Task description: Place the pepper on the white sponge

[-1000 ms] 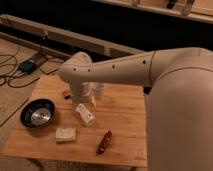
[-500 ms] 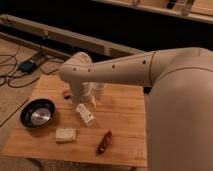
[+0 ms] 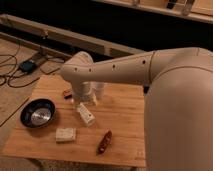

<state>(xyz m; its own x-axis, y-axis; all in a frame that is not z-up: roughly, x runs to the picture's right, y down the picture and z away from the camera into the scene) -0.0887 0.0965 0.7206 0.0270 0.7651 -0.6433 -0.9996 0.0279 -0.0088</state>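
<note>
Two task things lie along the near edge of the wooden counter (image 3: 125,117). The pepper (image 3: 104,142), dark red and slender, lies aslant toward the near right. The white sponge (image 3: 65,134), a small off-white block, sits to its left. They are apart, with bare wood between them, so the pepper is not on the sponge.

A little farther back and left of the sponge, a black bowl (image 3: 37,112) with a shiny inside sits near the counter's left edge. Behind the sponge, toward the middle, a white labelled bottle (image 3: 85,114) lies at an angle.

Farther back hangs the claw (image 3: 90,100), pointing down over the middle of the counter just beyond the bottle. Its two pale fingers stand wide apart and grip nothing. Just left of it, a small reddish-brown bar (image 3: 67,93) lies on the wood. The cream arm (image 3: 115,72) reaches in from the right above them.

Beyond the counter, on the floor at the left, dark cables (image 3: 10,65) run to a small black box (image 3: 27,65).
</note>
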